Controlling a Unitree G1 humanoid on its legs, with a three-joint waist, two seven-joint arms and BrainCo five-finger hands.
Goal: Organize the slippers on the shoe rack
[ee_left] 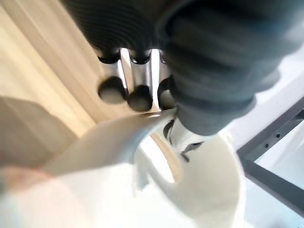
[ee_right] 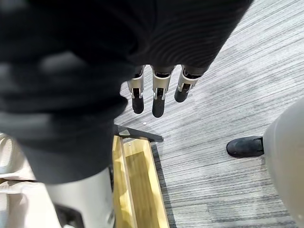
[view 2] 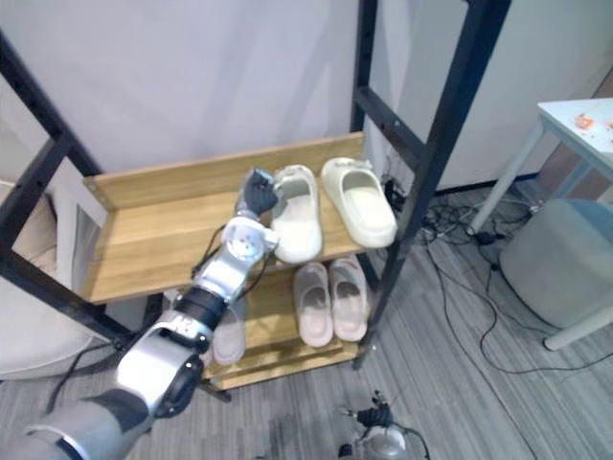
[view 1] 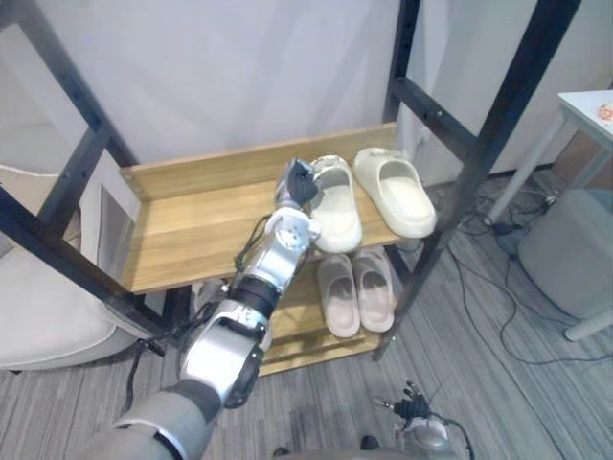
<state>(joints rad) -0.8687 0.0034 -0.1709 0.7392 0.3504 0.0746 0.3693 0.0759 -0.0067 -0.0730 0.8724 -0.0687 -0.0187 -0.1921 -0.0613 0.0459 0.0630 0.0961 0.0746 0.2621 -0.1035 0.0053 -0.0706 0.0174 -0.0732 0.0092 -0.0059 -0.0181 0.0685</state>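
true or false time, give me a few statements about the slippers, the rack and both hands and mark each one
1. Two cream slippers sit on the upper shelf. True.
2. The left hand is reaching for the pinkish pair. False: it grips the heel rim of the left cream slipper on the upper shelf.
3. The pinkish pair lies on the lower shelf, below the cream ones. True.
4. The right hand carries a slipper. False: it hangs low over the grey floor with straight fingers, holding nothing.
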